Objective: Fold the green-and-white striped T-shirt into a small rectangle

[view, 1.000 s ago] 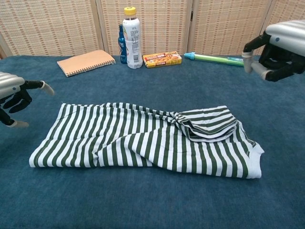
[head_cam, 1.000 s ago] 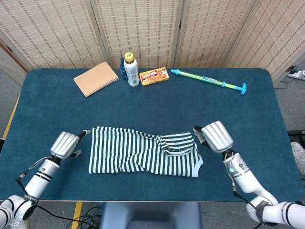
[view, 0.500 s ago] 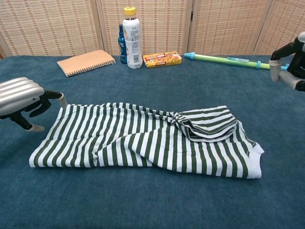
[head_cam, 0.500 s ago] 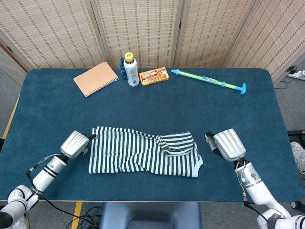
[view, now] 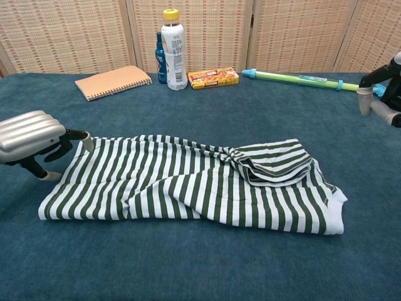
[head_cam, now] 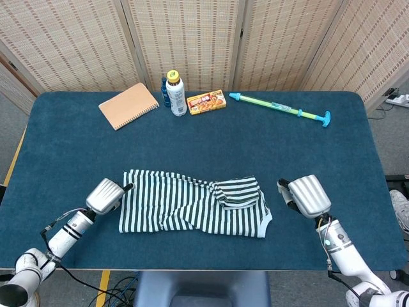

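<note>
The green-and-white striped T-shirt [head_cam: 192,203] [view: 188,183] lies on the blue table as a long band, with one sleeve folded over near its right end. My left hand [head_cam: 106,194] [view: 34,140] is down on the table at the shirt's left edge, fingers apart, holding nothing; whether a fingertip touches the cloth I cannot tell. My right hand [head_cam: 307,196] [view: 382,88] is off the shirt's right end, clear of the cloth, fingers apart and empty.
Along the far edge of the table [head_cam: 332,153] lie a tan spiral notebook [head_cam: 128,105], a white bottle with a yellow cap [head_cam: 176,93], a small blue bottle behind it, an orange snack box [head_cam: 206,101] and a long green-and-blue water squirter [head_cam: 280,109].
My left hand has slid right, up to the shirt's left edge. My right hand has drawn back from the shirt's right end, to the right and toward the near edge.
</note>
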Controlling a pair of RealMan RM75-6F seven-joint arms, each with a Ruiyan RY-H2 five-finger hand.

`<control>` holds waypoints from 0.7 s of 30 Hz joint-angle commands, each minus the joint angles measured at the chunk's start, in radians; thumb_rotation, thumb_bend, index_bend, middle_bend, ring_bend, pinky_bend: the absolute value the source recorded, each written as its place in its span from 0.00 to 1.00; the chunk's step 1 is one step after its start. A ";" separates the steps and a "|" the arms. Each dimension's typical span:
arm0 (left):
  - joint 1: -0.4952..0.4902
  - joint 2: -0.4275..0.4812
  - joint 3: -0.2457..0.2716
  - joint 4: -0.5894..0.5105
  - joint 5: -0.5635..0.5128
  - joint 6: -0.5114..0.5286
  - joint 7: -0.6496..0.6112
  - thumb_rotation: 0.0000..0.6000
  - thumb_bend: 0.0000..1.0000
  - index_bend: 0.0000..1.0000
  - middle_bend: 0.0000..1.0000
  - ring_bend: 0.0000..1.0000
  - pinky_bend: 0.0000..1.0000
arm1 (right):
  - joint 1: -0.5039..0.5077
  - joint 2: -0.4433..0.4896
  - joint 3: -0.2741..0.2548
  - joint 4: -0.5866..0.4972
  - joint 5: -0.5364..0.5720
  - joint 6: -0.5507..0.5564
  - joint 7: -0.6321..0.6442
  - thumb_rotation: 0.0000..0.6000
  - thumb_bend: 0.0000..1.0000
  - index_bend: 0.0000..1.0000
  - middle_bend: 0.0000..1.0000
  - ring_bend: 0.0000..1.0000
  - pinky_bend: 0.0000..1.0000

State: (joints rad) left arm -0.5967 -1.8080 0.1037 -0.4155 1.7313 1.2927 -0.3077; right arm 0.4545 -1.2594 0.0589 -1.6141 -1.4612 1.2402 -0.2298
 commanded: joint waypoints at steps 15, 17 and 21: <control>-0.025 -0.034 -0.003 -0.019 -0.018 -0.022 0.011 1.00 0.17 0.36 0.82 0.78 0.93 | -0.018 0.001 0.007 0.006 -0.014 0.007 0.019 1.00 0.51 0.74 0.96 1.00 1.00; -0.026 -0.034 -0.003 -0.021 -0.020 -0.025 0.008 1.00 0.17 0.37 0.82 0.78 0.93 | -0.019 0.001 0.008 0.007 -0.014 0.006 0.021 1.00 0.51 0.74 0.96 1.00 1.00; -0.026 -0.030 -0.006 -0.030 -0.027 -0.022 -0.007 1.00 0.17 0.38 0.82 0.78 0.93 | -0.021 -0.001 0.010 0.010 -0.014 0.004 0.025 1.00 0.51 0.74 0.97 1.00 1.00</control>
State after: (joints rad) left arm -0.6230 -1.8389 0.0983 -0.4438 1.7060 1.2702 -0.3126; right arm 0.4339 -1.2599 0.0692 -1.6042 -1.4754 1.2440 -0.2044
